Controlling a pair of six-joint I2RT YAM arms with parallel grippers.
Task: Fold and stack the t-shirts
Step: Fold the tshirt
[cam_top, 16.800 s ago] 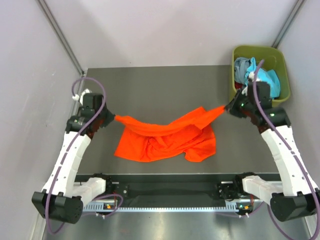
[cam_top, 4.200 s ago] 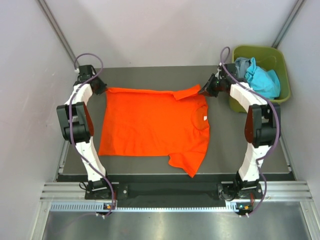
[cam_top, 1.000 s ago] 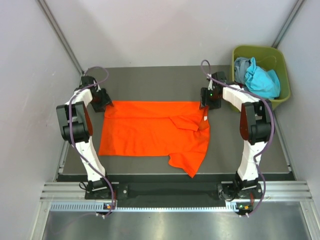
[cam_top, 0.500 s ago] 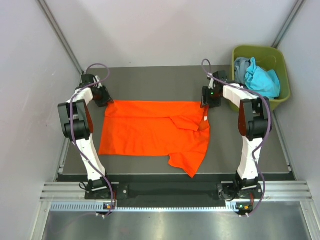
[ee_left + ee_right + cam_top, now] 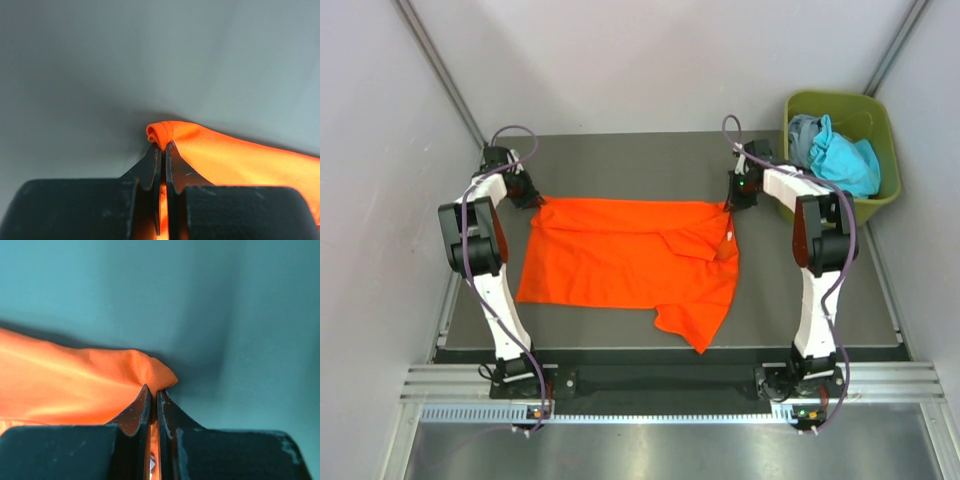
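Note:
The bright orange t-shirt lies spread on the dark table, its far edge folded toward me, one sleeve hanging at the near right. My left gripper is shut on the shirt's far left corner; the left wrist view shows the orange cloth pinched between the fingertips. My right gripper is shut on the far right corner by the white neck label; the right wrist view shows the cloth clamped. Teal-blue and grey shirts sit in the bin.
The olive-green plastic bin stands at the far right corner, just right of my right arm. Grey walls close in the table on the left, back and right. The metal rail runs along the near edge.
Since 4 s ago both grippers drew the shirt's far edge toward me, folding the upper part over. In the last second the held corners shifted slightly back and the cloth pulled tauter.

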